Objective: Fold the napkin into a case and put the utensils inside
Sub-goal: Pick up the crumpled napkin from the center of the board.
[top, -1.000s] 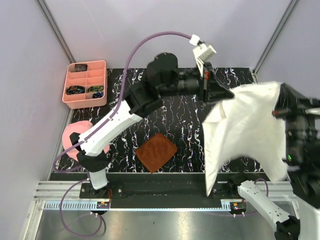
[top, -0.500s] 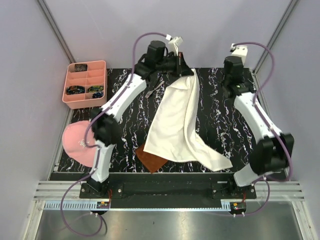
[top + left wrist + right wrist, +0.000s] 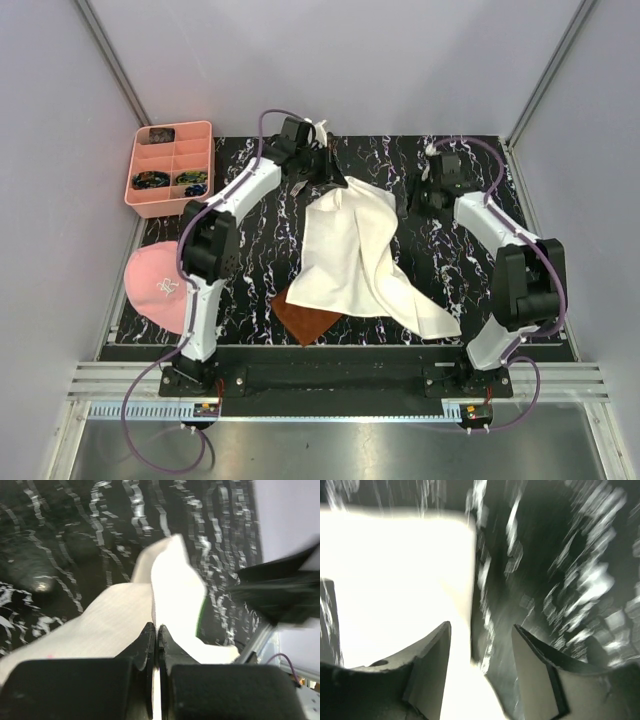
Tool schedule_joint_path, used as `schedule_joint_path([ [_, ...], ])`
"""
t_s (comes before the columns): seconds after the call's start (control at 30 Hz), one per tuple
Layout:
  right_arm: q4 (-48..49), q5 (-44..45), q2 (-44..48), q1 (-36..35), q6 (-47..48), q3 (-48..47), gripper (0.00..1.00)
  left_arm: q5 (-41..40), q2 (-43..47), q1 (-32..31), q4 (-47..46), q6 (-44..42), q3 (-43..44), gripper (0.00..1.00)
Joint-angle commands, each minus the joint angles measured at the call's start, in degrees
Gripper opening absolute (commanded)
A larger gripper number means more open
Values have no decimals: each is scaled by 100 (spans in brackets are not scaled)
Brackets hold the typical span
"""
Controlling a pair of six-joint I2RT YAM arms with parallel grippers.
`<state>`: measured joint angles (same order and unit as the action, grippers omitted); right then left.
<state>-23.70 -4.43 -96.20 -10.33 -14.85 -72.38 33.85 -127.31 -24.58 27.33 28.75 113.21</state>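
Napkin [image 3: 350, 255] lower now, its corner clenched in left hand [image 3: 156, 630]; right hand [image 3: 480, 645] released just beside.

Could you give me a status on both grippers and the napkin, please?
Left gripper shut on napkin, far edge. Right gripper open at cloth's edge. Napkin loose, not folded, covering part of brown mat.

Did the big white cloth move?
Yes. The napkin went left: it hung right of the brown mat, and now it lies over the mat's far edge.
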Motion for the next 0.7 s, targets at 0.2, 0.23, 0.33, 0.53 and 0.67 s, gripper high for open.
schedule_joint_path([
  [0.2,884,-1974,-469,-31,-712,866,59,-299,1506,-65,-413,-150,-773,0],
  [0.23,911,-1983,-539,-31,-738,857,57,-317,1550,-73,-395,-168,-835,0],
  [0.33,1165,-2115,-742,-48,-782,901,55,-343,1700,-65,-334,-238,-879,0],
  [0.53,1518,-2036,-1198,-83,-826,752,53,-247,1692,-73,-281,-177,-871,0],
  [0.67,1518,-1738,-1541,-92,-739,488,50,-116,1718,-143,-290,-195,-871,0],
])
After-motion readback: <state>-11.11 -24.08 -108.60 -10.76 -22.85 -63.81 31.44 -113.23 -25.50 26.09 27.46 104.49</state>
